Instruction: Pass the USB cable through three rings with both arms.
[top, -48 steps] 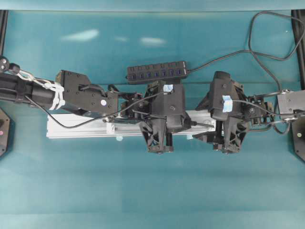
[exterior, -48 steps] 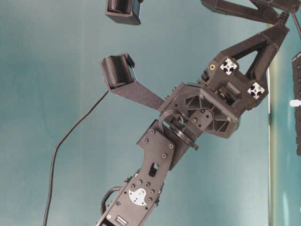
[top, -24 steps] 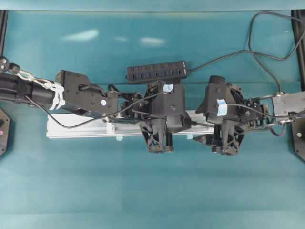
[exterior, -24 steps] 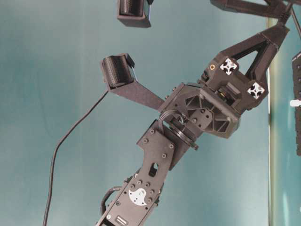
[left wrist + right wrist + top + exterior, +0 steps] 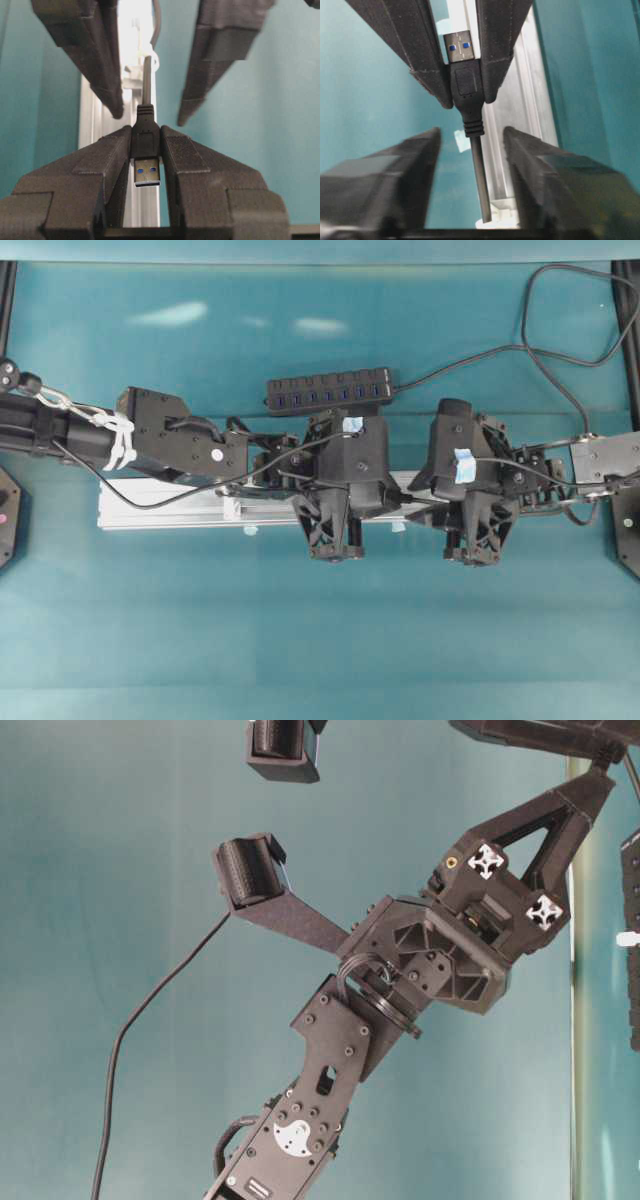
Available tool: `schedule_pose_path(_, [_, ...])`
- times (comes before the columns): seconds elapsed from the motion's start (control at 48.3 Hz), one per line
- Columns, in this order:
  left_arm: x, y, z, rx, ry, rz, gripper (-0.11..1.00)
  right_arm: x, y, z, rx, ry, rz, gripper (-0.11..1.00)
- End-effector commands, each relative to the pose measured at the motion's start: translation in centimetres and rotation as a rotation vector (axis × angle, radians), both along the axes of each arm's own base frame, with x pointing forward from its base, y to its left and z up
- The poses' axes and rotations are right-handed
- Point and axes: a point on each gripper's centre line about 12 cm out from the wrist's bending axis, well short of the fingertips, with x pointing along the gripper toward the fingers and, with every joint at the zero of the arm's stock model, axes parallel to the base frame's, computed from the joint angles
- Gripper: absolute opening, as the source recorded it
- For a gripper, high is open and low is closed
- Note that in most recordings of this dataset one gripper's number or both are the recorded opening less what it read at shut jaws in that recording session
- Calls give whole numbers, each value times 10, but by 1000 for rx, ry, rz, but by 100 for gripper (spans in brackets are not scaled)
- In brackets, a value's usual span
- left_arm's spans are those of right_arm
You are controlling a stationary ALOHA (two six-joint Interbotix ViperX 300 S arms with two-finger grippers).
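You have a teal table [image 5: 200, 640] with a long silver rail [image 5: 165, 508] lying across its middle, and both arms reach in over that rail from opposite sides. Behind the rail sits a black hub with blue ports [image 5: 328, 392], its own cord looping off to the far right corner.

Your left gripper [image 5: 146, 142] is clamped on the plug of the USB cable [image 5: 145, 140]. In the left wrist view the two padded fingers [image 5: 102, 160] press the black plug body from both sides, the metal tip with its blue insert pointing back toward the camera and the cord running away from it along the rail. Just beyond the plug, one of the rings [image 5: 150, 62] stands upright on the rail's edge with the cord running up to it; you cannot tell from here whether the cord passes inside the loop.

Your right gripper [image 5: 472, 145] straddles the cord just behind the plug's strain relief. Its fingers [image 5: 417, 160] stand on either side of the cord with teal table visible in the gaps, so the jaws are parted and not touching it. From overhead the right gripper [image 5: 440, 515] sits just beside the left one, over the right part of the rail.
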Motion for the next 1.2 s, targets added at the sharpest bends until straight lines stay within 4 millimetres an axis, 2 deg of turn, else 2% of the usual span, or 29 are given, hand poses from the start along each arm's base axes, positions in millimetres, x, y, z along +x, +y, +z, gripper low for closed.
schedule_pose_path(0.0, [0, -2, 16, 3, -37, -6, 23, 4, 1, 7, 7, -26, -4, 9])
schedule_pose_path(0.124, [0, -2, 15, 3, -37, -6, 23, 5, 1, 7, 6, -31, -3, 0])
schedule_pose_path(0.29, [0, -2, 15, 3, -35, -6, 23, 5, 1, 7, 3, -29, 0, -6])
schedule_pose_path(0.703, [0, -1, 15, -1, -52, -1, 23, 5, 0, 6, -2, -16, 1, -7])
schedule_pose_path(0.91, [-8, 0, 13, -21, -54, 13, 23, 8, 0, 4, -21, 27, 12, -7])
schedule_pose_path(0.952, [-10, 0, 12, -29, -48, 18, 30, 9, -1, 5, -24, 28, 14, -7])
schedule_pose_path(1.096, [-17, -1, 9, -69, -32, 43, 76, 13, -1, 5, -33, 31, 22, -7])
schedule_pose_path(1.179, [-22, -3, 10, -87, -31, 52, 94, 14, -1, 5, -34, 39, 22, -7])
